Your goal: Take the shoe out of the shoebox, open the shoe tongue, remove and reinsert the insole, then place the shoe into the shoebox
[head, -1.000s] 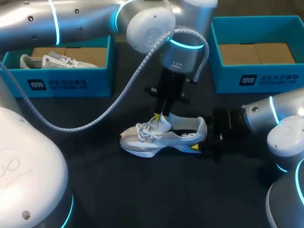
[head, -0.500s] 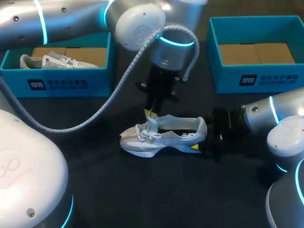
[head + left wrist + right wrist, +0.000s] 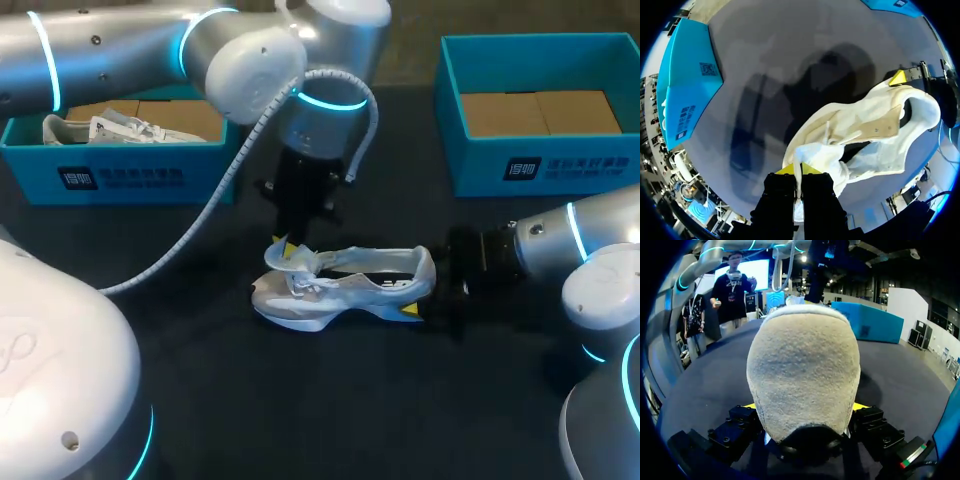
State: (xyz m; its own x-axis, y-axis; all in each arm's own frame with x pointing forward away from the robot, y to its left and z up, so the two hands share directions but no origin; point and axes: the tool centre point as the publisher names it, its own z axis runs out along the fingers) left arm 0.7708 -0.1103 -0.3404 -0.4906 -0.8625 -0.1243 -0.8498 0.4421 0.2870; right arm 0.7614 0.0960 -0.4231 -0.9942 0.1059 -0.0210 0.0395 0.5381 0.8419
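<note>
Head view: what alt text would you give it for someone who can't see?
On a dark table, the left gripper pinches the tongue of a white shoe while the right gripper clamps its heel. Behind, the left shoebox holds another shoe; the right shoebox stands opposite.

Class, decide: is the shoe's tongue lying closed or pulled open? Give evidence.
Pulled open: the left gripper pinches the tongue, lifted toward the toe, leaving the shoe wide open.
</note>
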